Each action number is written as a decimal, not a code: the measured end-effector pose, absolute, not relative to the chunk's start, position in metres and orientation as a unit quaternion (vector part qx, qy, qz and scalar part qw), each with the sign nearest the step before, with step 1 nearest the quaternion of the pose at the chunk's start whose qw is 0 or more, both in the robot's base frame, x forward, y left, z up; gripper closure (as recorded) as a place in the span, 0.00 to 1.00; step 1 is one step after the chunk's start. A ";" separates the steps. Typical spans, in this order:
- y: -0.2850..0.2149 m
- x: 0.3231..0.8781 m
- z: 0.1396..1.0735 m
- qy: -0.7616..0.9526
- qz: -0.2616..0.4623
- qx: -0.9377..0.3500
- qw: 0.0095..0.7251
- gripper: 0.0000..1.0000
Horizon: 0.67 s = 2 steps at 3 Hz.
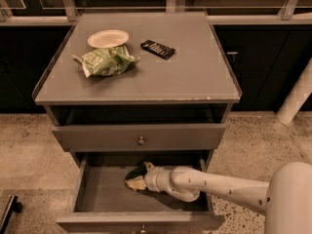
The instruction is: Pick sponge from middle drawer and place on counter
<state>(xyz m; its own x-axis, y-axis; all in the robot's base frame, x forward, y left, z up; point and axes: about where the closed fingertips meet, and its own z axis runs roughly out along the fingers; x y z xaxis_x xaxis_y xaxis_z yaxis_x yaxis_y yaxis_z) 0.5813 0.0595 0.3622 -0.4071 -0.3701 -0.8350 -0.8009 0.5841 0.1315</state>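
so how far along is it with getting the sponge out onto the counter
Done: the middle drawer is open and the hand is inside it, right at the sponge. In hand: the grasp; whether the sponge is gripped cannot be told. Left: lifting it out and setting it on the counter, where a snack bag, a paper plate and a dark packet lie.

A: What's lying on top?
B: A pale plate (107, 38) at the back, a green snack bag (105, 62) just in front of it — and a dark wrapper (157, 48) to the right, apart.
A: The claw (141, 177)?
B: Down in the open drawer (97, 195).
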 end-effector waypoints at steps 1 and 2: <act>0.060 0.581 0.362 0.795 0.269 -0.368 0.401 1.00; 0.064 0.575 0.371 0.784 0.294 -0.384 0.390 1.00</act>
<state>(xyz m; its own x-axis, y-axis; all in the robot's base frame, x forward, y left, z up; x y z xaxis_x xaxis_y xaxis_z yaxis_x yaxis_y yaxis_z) 0.5750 0.0640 0.3709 -0.4002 -0.3724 -0.8373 -0.8309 0.5329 0.1602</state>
